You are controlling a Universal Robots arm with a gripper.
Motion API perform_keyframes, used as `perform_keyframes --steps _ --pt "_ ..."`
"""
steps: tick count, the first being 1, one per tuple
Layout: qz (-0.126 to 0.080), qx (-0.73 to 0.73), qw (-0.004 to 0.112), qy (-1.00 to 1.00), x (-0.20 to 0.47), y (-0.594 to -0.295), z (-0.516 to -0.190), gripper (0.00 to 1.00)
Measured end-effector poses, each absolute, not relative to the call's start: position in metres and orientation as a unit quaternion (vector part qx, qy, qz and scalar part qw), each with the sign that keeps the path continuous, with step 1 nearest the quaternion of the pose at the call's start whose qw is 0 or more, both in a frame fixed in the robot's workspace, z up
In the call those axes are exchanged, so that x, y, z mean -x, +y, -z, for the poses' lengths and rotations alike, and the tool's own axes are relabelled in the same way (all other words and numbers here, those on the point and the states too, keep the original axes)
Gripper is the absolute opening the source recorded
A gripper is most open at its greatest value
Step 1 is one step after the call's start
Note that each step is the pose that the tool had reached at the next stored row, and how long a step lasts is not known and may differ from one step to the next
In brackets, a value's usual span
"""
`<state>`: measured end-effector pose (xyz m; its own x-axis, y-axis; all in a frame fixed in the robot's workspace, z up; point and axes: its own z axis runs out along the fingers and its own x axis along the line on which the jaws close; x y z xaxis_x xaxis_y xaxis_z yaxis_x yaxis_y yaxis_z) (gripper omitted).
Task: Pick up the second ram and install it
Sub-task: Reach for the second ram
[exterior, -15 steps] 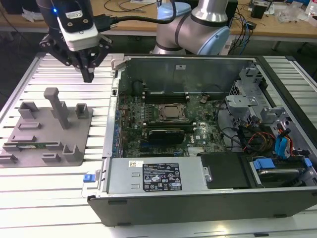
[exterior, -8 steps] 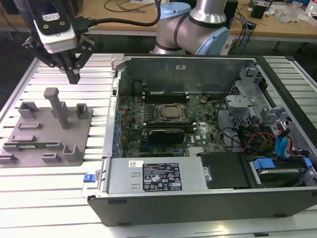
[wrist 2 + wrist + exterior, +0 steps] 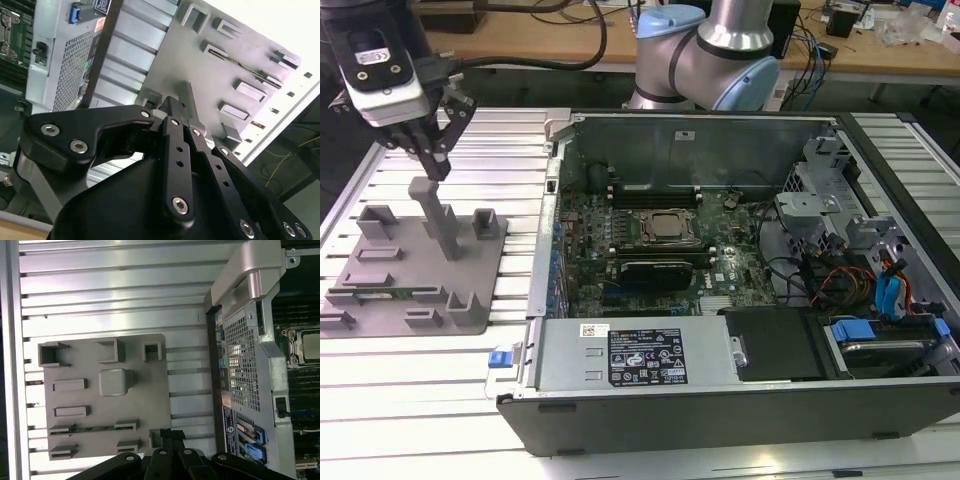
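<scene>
grey fixture plate (image 3: 412, 266) on slatted table (image 3: 420, 400) | open computer case (image 3: 700, 135) beside it

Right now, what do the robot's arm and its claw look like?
The arm is built of silver-grey tubes with pale blue caps at the joints. Its gripper has a white and black body and black jointed fingers studded with silver screws. A black cable leaves the wrist.

A silver-grey robot arm (image 3: 735, 25) with pale blue joint caps is shown. Its gripper (image 3: 432, 165) is made of black linked bars fastened with silver screws, beneath what may be a white-and-black camera housing (image 3: 380, 70).
</scene>
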<state>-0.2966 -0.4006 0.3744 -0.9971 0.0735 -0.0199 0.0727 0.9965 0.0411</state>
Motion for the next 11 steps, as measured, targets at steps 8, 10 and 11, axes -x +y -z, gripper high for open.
perform_keyframes --steps 8,10,11 --pt "-0.02 -0.035 0.011 0.999 0.326 -0.41 -0.363 0.08" --pt "-0.02 -0.034 0.011 0.999 0.335 -0.412 -0.359 0.08" --pt "-0.02 -0.034 0.011 0.999 0.338 -0.413 -0.358 0.08"
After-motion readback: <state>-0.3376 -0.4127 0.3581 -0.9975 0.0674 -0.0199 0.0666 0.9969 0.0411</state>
